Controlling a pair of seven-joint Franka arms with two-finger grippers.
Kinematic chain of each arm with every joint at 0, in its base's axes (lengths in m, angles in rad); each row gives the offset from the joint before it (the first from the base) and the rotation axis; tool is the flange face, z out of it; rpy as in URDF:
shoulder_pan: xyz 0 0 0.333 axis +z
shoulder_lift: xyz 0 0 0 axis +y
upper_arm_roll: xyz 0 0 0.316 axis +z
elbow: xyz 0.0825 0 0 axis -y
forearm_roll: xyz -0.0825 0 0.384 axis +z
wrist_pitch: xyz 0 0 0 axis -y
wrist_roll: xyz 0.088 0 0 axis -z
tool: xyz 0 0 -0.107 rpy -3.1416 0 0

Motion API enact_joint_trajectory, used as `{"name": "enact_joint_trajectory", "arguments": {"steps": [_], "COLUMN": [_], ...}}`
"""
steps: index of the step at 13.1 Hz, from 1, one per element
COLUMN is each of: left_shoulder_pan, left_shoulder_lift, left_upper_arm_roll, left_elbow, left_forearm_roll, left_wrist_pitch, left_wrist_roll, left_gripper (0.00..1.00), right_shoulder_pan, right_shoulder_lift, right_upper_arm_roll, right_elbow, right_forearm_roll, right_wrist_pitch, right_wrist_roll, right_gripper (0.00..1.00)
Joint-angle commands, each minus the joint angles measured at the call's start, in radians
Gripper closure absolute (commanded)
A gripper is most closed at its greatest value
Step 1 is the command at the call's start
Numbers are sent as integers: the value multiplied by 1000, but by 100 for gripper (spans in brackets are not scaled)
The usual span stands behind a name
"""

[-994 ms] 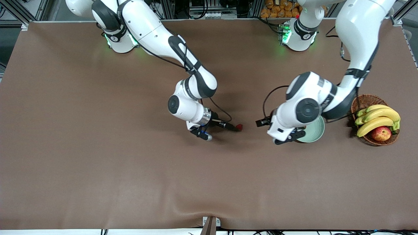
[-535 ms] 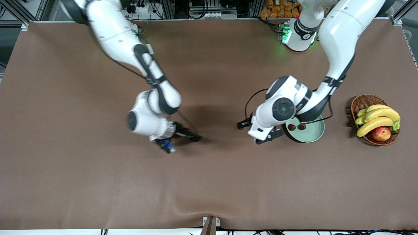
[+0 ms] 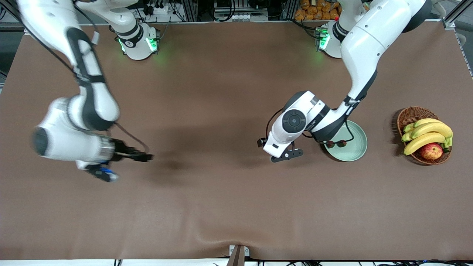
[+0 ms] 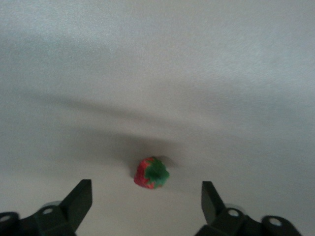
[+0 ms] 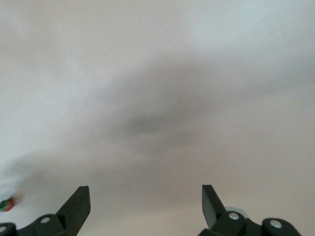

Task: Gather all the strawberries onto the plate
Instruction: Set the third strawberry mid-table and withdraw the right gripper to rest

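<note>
We see two strawberries [image 3: 335,143] in the plate [image 3: 353,147], a third strawberry [image 4: 151,173] on the table below our left gripper [image 4: 146,204], jaws spread; our right gripper [image 3: 146,158], jaws spread, hangs over bare table.

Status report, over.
Both claws open, empty: left claw over third strawberry on table, right claw over table. Two strawberries in plate. Nothing blocking.
</note>
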Motion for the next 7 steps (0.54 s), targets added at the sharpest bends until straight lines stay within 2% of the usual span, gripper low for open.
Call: {"name": "enact_joint_trajectory", "arguments": {"steps": [1,4,7], "left_shoulder_pan": [-32,-33,-35], "left_shoulder_lift": [34,49,54], "left_upper_arm_roll": [8,17,29], "left_elbow": [11,5,5], "left_forearm_roll": [45,48,59], "left_wrist_pitch": [18,36,39], "left_wrist_roll": [-13,-12,-3], "left_gripper": [11,23,35], "right_shoulder_pan": [-81,-150,-161], "right_shoulder_lift": [-106,-178,-261], "right_upper_arm_roll": [27,27,27], "right_elbow": [2,61,85], "right_forearm_roll": [-159,-193,-315], "right_wrist_pitch": [-26,-153,-243], "right_wrist_roll": [-82,-190,-282], "right_gripper": [0,0,0]}}
